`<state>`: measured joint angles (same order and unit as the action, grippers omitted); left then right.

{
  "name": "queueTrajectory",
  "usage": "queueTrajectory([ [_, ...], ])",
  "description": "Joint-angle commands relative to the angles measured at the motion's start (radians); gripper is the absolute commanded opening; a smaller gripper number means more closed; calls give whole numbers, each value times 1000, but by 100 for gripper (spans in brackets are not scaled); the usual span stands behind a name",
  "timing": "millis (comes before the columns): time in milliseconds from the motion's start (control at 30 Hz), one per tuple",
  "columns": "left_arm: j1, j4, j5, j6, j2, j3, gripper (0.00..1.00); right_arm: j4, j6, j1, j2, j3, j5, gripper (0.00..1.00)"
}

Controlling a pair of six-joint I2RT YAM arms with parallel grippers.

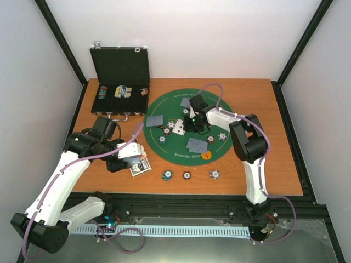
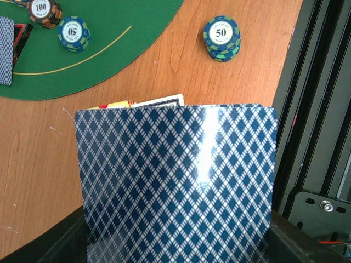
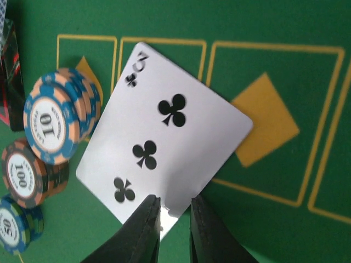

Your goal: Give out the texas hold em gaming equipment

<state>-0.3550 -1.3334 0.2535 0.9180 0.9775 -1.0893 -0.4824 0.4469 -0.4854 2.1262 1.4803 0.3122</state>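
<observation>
A round green mat [image 1: 163, 107] is laid in the middle of the wooden table [image 1: 274, 137]. Over the middle of the mat, the right gripper [image 3: 175, 219] is seen with its fingers [image 3: 143, 233] drawn close together. They are at the near edge of a three of clubs [image 3: 164, 131], which is turned face up above the yellow boxes printed on the mat. Just left of that card, on the mat, three chip stacks [image 3: 55, 118] marked 10, 100 and 50 are stood side by side. Beyond them a dark red-edged token [image 3: 11, 66] is cut off by the edge of the wrist view. Face-down cards [image 1: 155, 120] are spread over the left, far and near parts of the mat, and an orange disc [image 1: 205, 155] is set at its near rim. Off the mat's near-left edge, the left gripper [image 1: 127, 158] is closed on a blue-backed card [image 2: 175, 181], whose patterned back fills most of that wrist view. A small pile of cards [image 1: 141, 167] is lying on the wood just beside it. Three outlying chip stacks [image 1: 187, 176] are lined up on the bare wood along the near side of the mat. A black case [image 1: 120, 66] is stood open off the mat's far-left side, and the few small items in its tray cannot be made out.
</observation>
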Motion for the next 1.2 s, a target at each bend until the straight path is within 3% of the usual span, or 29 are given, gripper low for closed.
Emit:
queueTrajectory([
  [0, 1, -10, -3, 22, -10, -42, 15, -46, -25, 8, 85, 66, -53, 18],
  [267, 1, -11, -13, 26, -9, -36, 15, -125, -54, 19, 149, 226, -53, 19],
  [433, 1, -7, -10, 28, -7, -35, 15, -119, -50, 19, 84, 222, -42, 20],
  [533, 1, -8, -4, 26, -7, -37, 15, -73, -15, 18, -15, 158, 16, 28],
  [733, 1, -2, 11, 23, -8, -34, 15, 133, 128, -51, -305, -111, 172, 61],
  [933, 1, 7, 21, 16, -10, -23, 15, 438, 364, -236, -488, -372, 302, 70],
  [1167, 1, 10, 22, 14, -10, -17, 16, 763, 604, -367, -517, -491, 376, 71],
])
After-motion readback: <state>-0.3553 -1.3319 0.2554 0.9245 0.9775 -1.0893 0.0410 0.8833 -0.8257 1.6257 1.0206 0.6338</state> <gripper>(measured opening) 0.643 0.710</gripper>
